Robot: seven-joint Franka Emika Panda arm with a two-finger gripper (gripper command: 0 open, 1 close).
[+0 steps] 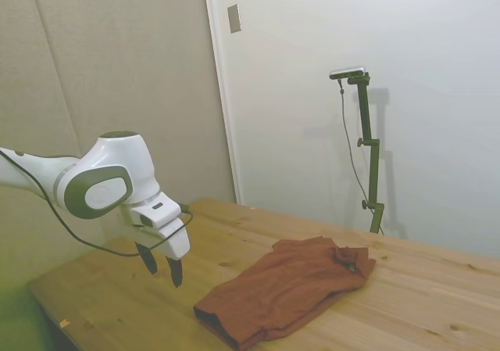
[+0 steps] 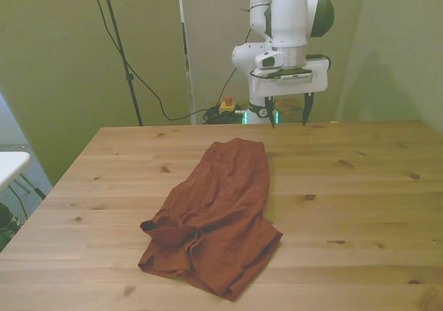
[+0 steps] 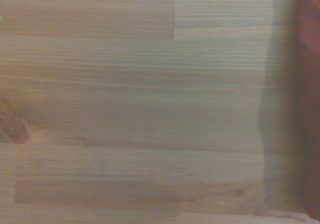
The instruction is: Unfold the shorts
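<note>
Beyond the hand [image 2: 285,114], which hangs empty with fingers spread wide above bare counter [image 2: 360,186], the shorts [image 2: 218,214] lie folded and bunched, so a pinch through both layers would likely drag the bundle instead of opening it.

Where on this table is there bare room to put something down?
The table is bare wood on the front view's right of the shorts, out to the edge, and on their left too. Crowded only at the middle, where the shorts lie bunched. The open gripper hangs above the far edge.
</note>
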